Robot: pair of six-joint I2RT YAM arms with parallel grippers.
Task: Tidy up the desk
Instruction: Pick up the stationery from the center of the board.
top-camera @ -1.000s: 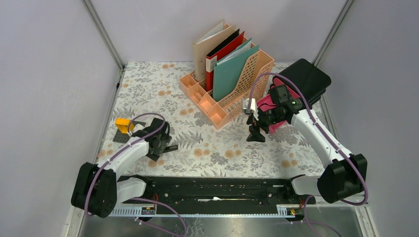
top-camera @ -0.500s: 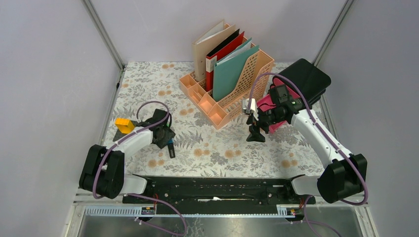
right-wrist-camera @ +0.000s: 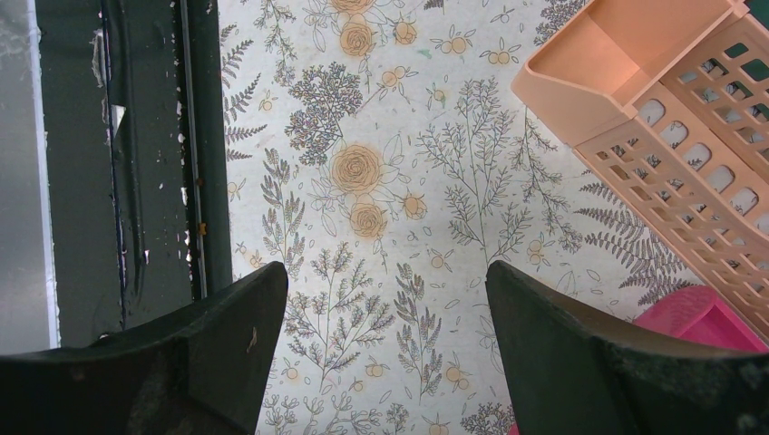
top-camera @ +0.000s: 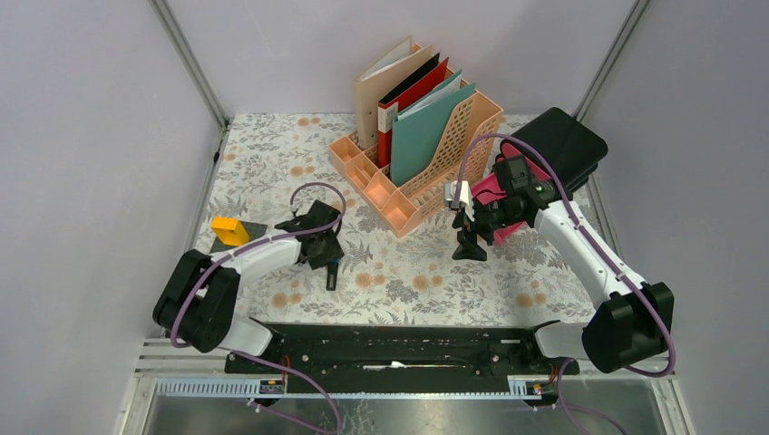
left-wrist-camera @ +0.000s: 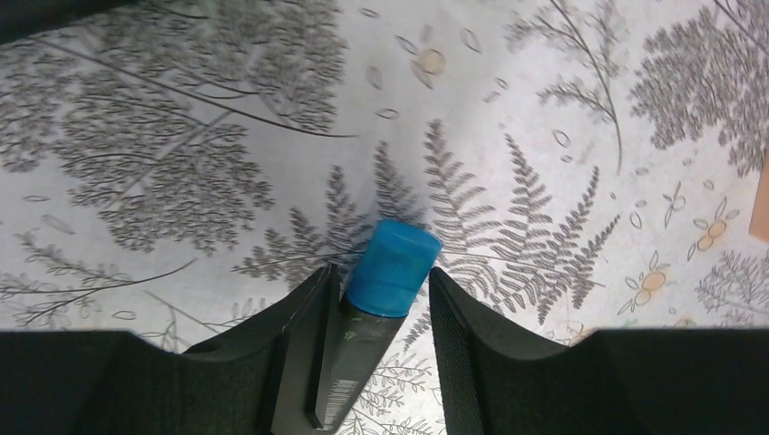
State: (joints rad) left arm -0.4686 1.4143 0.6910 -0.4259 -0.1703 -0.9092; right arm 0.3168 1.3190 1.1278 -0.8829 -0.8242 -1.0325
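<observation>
Early days — left end effector [left-wrist-camera: 379, 276] closes around a marker [left-wrist-camera: 392, 267], still on the counter [top-camera: 408, 281], rack [top-camera: 399, 204] at twelve o'clock; right end effector [right-wrist-camera: 385, 281] gapes.

The left gripper [left-wrist-camera: 379, 299] straddles a blue-capped dark marker [left-wrist-camera: 392, 267], not yet gripping it, over the desk [left-wrist-camera: 163, 136].

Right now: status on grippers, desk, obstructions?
Left gripper closing on blue-capped marker on the desk. Right gripper open, empty, beside the file rack. Nothing between marker and rack.
</observation>
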